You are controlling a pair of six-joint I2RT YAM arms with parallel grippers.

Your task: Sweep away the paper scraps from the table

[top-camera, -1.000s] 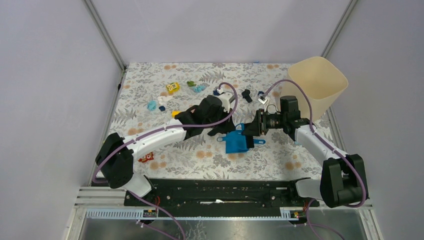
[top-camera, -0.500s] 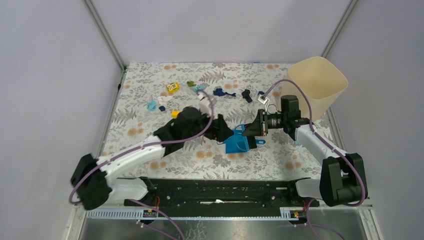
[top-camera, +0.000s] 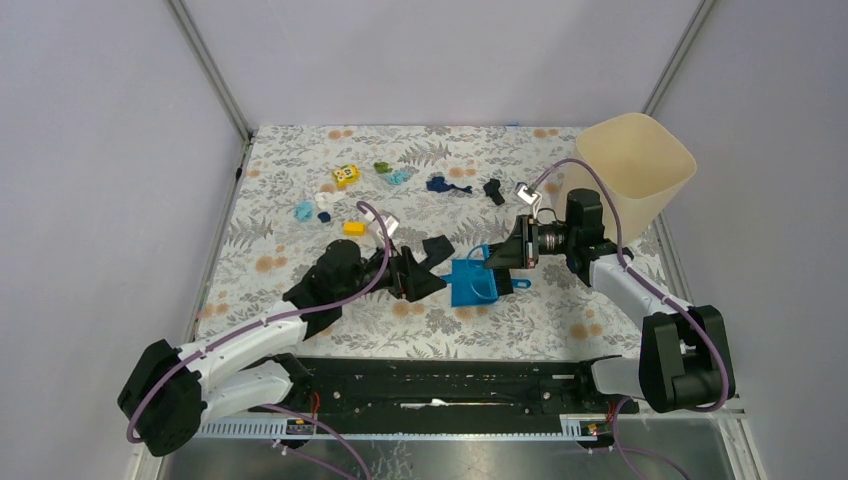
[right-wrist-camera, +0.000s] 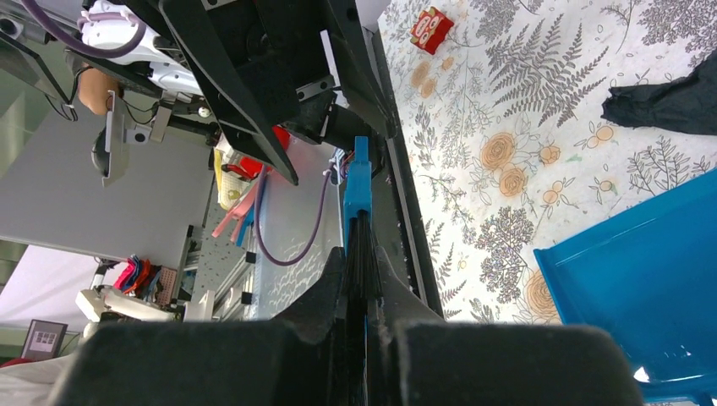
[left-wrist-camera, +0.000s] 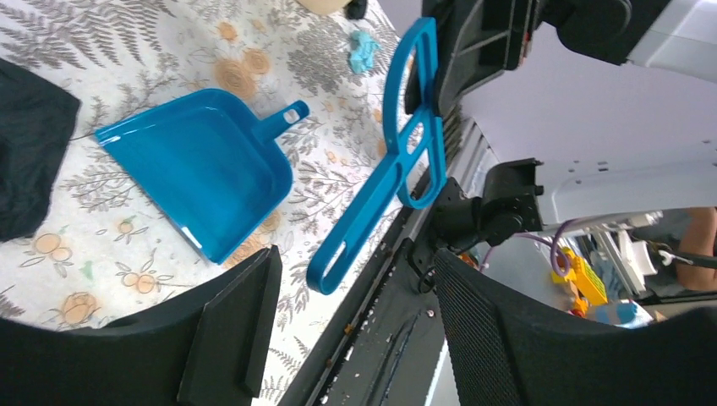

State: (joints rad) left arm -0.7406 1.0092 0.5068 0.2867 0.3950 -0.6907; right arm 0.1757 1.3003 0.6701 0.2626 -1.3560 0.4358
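Blue plastic dustpan (top-camera: 470,287) lying flat on the fern-printed cloth table (top-camera: 285,165). Left gripper (left-wrist-camera: 353,258) beside it, jaws spread wide, empty. Right gripper (top-camera: 500,258), jaws clamped on a blue long-handled brush (left-wrist-camera: 412,127). Small crumpled paper scraps (top-camera: 443,184) scattered across the table's far half, apart from the dustpan.

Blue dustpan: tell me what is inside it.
Left wrist view shows the dustpan empty, just bare blue plastic. From above, the right tool and its brush cover one corner.

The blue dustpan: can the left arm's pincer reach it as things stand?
Probably yes: the open left pincer faces the dustpan close by, with the brush's handle reaching in between.
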